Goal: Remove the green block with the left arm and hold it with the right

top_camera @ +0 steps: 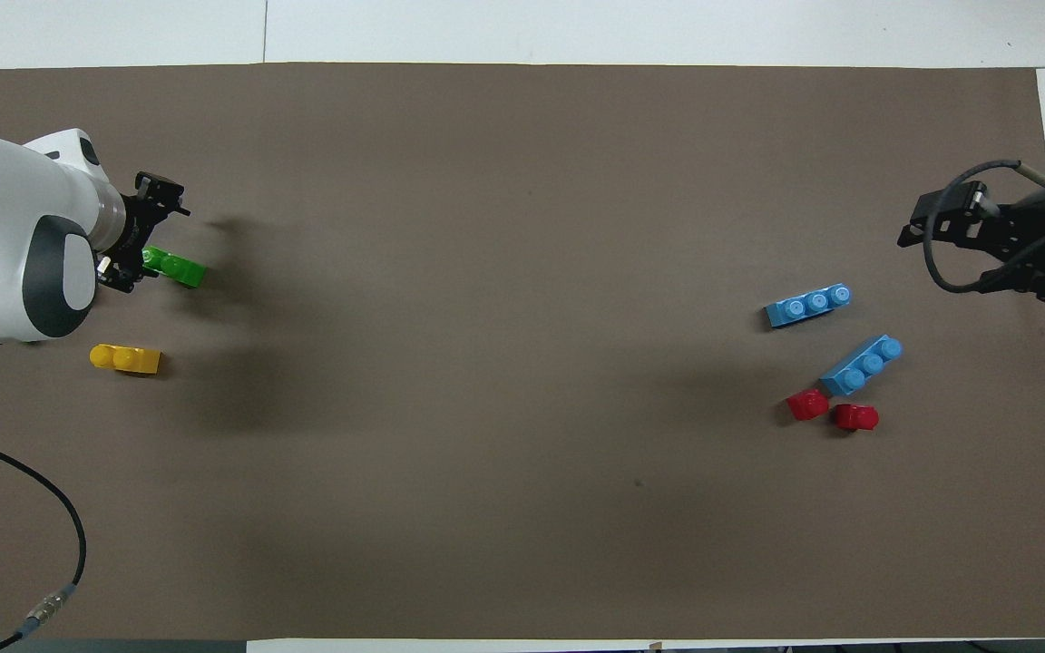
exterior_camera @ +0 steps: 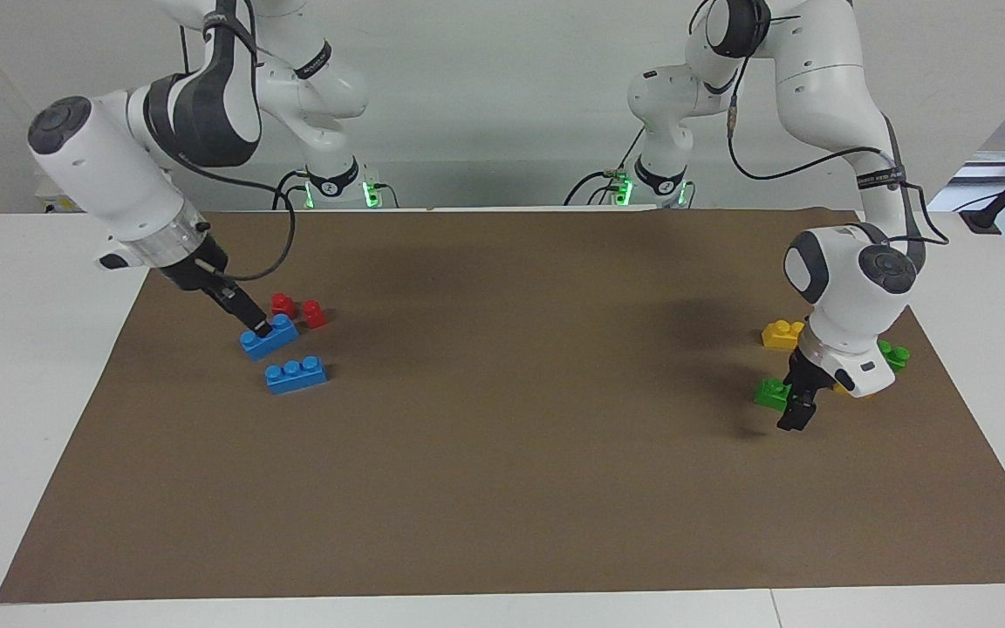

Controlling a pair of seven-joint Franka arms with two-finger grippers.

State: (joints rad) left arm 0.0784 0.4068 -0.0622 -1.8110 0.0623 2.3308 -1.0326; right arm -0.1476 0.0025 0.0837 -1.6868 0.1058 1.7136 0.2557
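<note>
One green block (exterior_camera: 769,394) lies on the brown mat (exterior_camera: 502,488) at the left arm's end; it also shows in the overhead view (top_camera: 176,268). My left gripper (exterior_camera: 796,417) is low right beside it, and in the overhead view (top_camera: 140,234) it looks open, with one finger by the block's end. A second green block (exterior_camera: 893,355) lies nearer to the robots, partly hidden by the left wrist. My right gripper (exterior_camera: 263,330) is at the right arm's end, its tip showing against a blue three-stud brick (exterior_camera: 269,337). It does not touch the brick.
A yellow brick (exterior_camera: 782,334) lies near the green blocks, nearer to the robots, and a bit of yellow (exterior_camera: 843,390) shows under the left wrist. A second blue brick (exterior_camera: 295,375) and two red pieces (exterior_camera: 297,310) lie at the right arm's end.
</note>
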